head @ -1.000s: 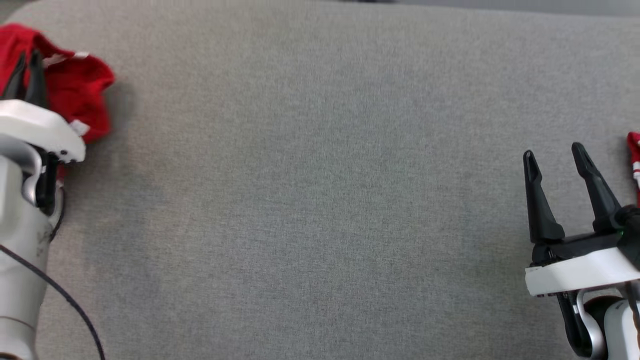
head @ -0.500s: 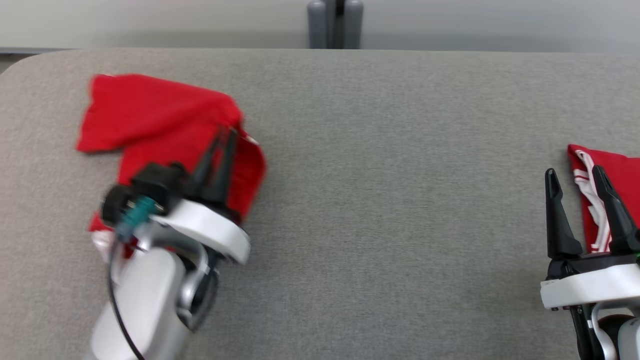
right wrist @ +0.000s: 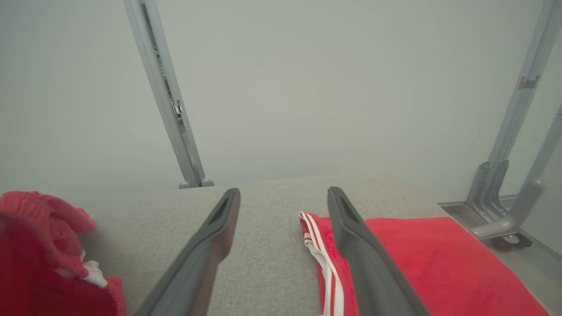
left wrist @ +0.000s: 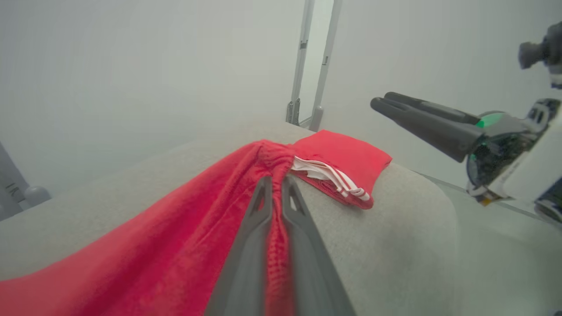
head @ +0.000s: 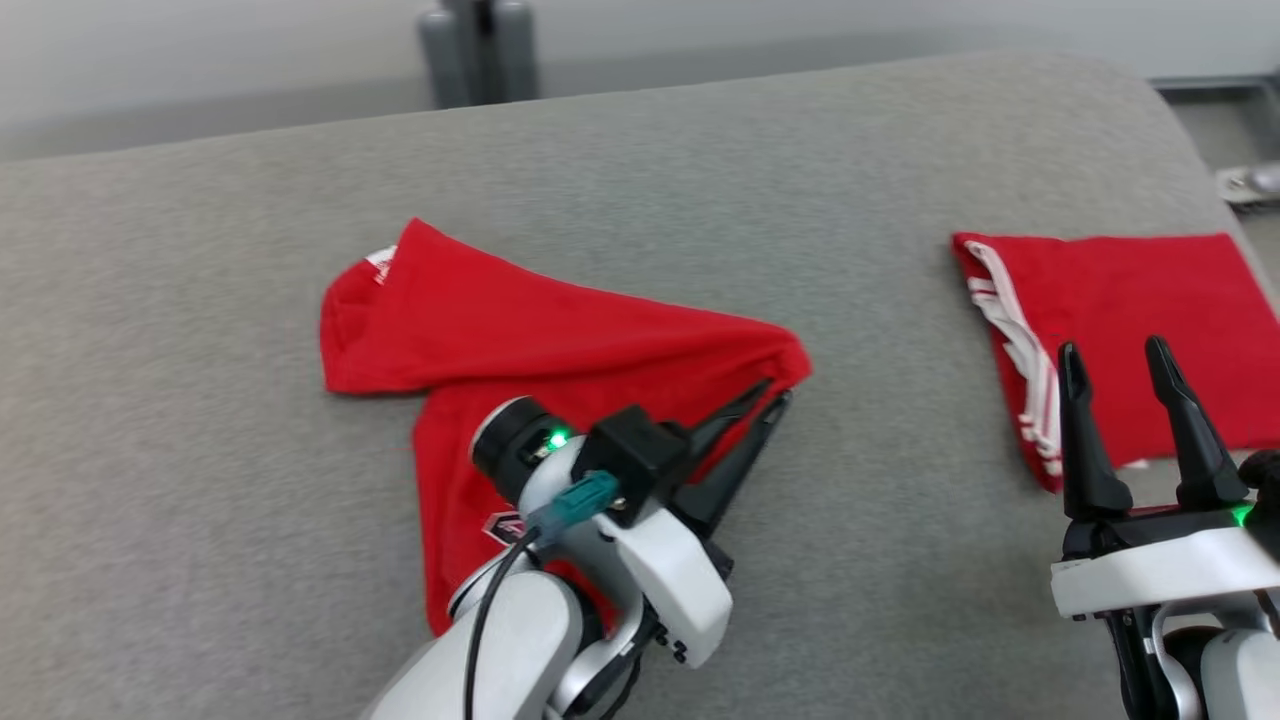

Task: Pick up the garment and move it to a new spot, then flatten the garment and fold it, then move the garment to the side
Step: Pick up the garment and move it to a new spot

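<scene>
One garment pinched, a second close by

Two red pieces lie on the grey worktop (head: 200, 550). My left tool (head: 775, 393) is clamped tight on a bunched edge of the crumpled garment (head: 560, 330). That garment sprawls left of centre, with most of its cloth resting on the worktop. My right tool (head: 1112, 348) hovers spread wide and empty over the folded garment (head: 1130, 285) at the right. I see three risks. The pinch holds only a thin ridge of cloth, so a quick pull could slip it free. The trailing bulk could drag and bunch instead of lifting. A carry to the right could sweep into the folded garment or meet my right tool.
</scene>
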Robot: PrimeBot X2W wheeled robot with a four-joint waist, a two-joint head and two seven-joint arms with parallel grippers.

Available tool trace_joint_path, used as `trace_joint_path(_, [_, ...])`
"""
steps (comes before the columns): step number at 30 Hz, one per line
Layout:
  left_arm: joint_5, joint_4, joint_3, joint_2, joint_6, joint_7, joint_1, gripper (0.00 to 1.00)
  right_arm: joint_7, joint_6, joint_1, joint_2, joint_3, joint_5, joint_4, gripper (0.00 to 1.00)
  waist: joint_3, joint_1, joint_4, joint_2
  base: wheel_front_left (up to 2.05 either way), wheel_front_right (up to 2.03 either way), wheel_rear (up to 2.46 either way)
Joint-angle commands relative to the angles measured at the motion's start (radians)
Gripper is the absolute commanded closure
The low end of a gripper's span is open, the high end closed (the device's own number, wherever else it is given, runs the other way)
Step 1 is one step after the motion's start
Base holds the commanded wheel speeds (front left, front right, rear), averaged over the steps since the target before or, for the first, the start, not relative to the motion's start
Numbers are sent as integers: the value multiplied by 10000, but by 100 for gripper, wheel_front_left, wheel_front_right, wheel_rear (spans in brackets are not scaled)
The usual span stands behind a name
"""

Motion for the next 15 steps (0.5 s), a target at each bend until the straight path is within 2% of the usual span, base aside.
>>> trace_joint_path(1, [6, 131, -151, -8, -81, 25, -226, 100, -120, 3, -62, -42, 52, 101, 126, 0, 231, 0, -753, 0, 0, 0, 0])
trace_joint_path(6, [-173, 1109, -589, -134, -150, 55, -609, 100, -389, 3, -47, -43, 28, 308, 419, 0, 488, 0, -1338, 0, 0, 0, 0])
trace_joint_path(7, [-230, 1396, -670, -152, -164, 88, -669, 97, -436, 3, -59, -40, 49, 330, 457, 0, 511, 0, -1388, 0, 0, 0, 0])
trace_joint_path(8, [-270, 1591, -708, -169, -160, 23, -749, 17, -478, 3, -76, -38, 67, 350, 502, 0, 542, 0, -1423, 0, 0, 0, 0])
trace_joint_path(9, [-327, 1751, -774, -191, -202, -73, -827, 0, -511, 3, -97, -40, 66, 377, 551, 0, 566, 0, -1432, 0, 0, 0, 0])
trace_joint_path(15, [-524, 2013, -1187, -219, -393, -760, -987, 0, -589, 3, -216, -43, -127, 307, 716, 0, 443, 0, -1014, 0, 0, 0, 0])
